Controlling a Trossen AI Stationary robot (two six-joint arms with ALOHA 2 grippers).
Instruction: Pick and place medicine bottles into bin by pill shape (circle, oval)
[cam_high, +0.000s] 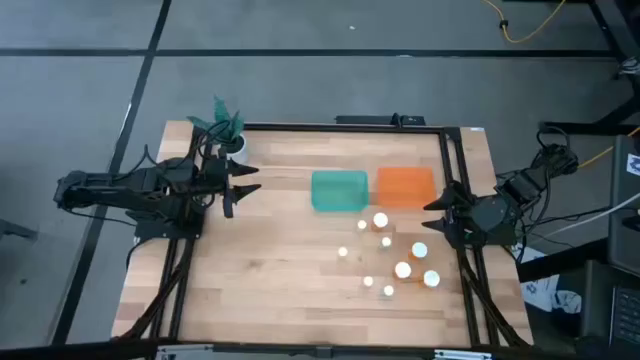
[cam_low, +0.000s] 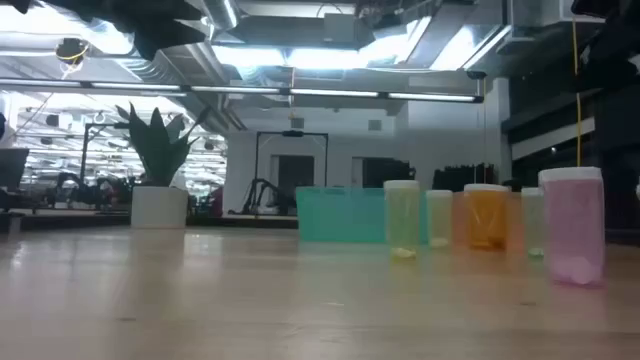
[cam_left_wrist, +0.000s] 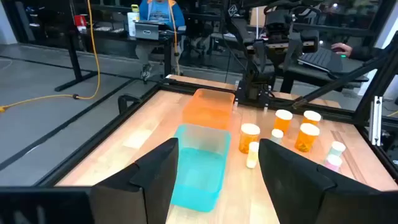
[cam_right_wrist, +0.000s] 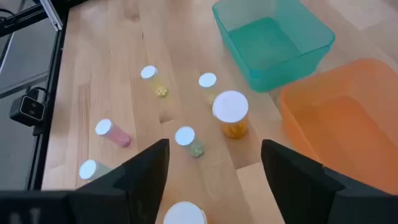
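Checking all four views: both arms are parked at opposite side edges of the bench (cam_high: 270, 290), neither touching anything. Left gripper (cam_high: 243, 187) sits near the left edge beside the potted plant (cam_high: 228, 130), fingers (cam_left_wrist: 158, 171) spread apart and empty. Right gripper (cam_high: 436, 218) hangs over the right edge, fingers (cam_right_wrist: 149, 165) also spread, nothing between them. Teal bin (cam_high: 339, 190) and orange bin (cam_high: 405, 186) sit side by side toward the far edge, centre-right, just apart from each other; right wrist view shows both bins empty, which the high view only hints at. Medicine bottles (cam_high: 403, 269) are clustered on the bench near the right edge, between the bins and the near edge, all standing upright with white caps up. High view gives only caps; low view shows bodies: a pale yellow one (cam_low: 401, 221), an amber one (cam_low: 486, 215), a pink one (cam_low: 572, 227) nearest the camera, with pills visible at the bottom of the yellow and pink ones, shape not readable. Right wrist view shows one wide-cap amber bottle (cam_right_wrist: 231, 113) closest to the orange bin and smaller bottles spread apart from each other. Left wrist view shows the right arm's base beyond the bins. Left half and near edge of the bench are open wood.
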